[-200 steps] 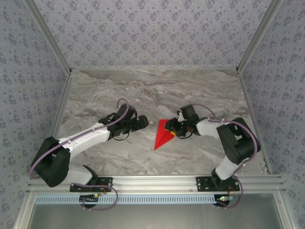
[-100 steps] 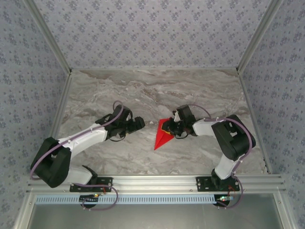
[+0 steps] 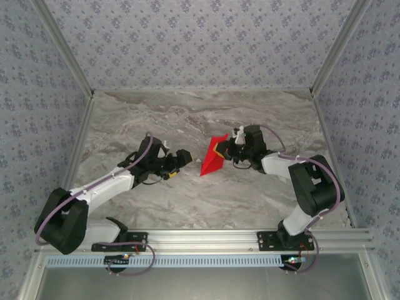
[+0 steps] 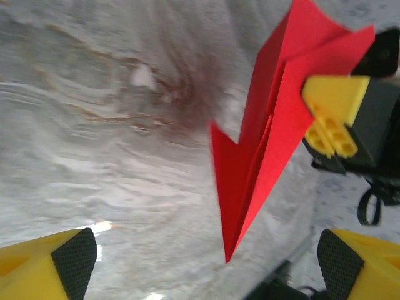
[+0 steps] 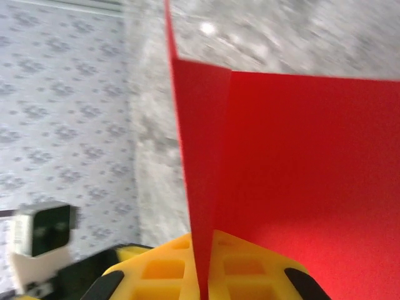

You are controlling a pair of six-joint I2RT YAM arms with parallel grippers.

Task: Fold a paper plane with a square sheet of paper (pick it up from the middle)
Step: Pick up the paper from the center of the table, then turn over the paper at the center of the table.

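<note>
The paper plane [image 3: 211,160] is a narrow red dart with layered creases, held upright off the marble table [image 3: 187,112], nose pointing down to the front left. My right gripper [image 3: 225,150] is shut on its rear fold. In the right wrist view the red paper [image 5: 281,156] rises from between the yellow fingers [image 5: 162,270] of the right gripper [image 5: 203,278]. My left gripper [image 3: 182,157] stands open just left of the plane, apart from it. In the left wrist view the plane [image 4: 269,144] hangs ahead of the wide-open left gripper [image 4: 206,262].
Patterned walls enclose the table on three sides. An aluminium rail [image 3: 200,237] runs along the near edge, carrying both arm bases. Bare marble lies behind and in front of the two grippers.
My right gripper has closed on the plane and raised it from lying flat to standing up, shifting slightly back. The left gripper stays open and has barely moved.
</note>
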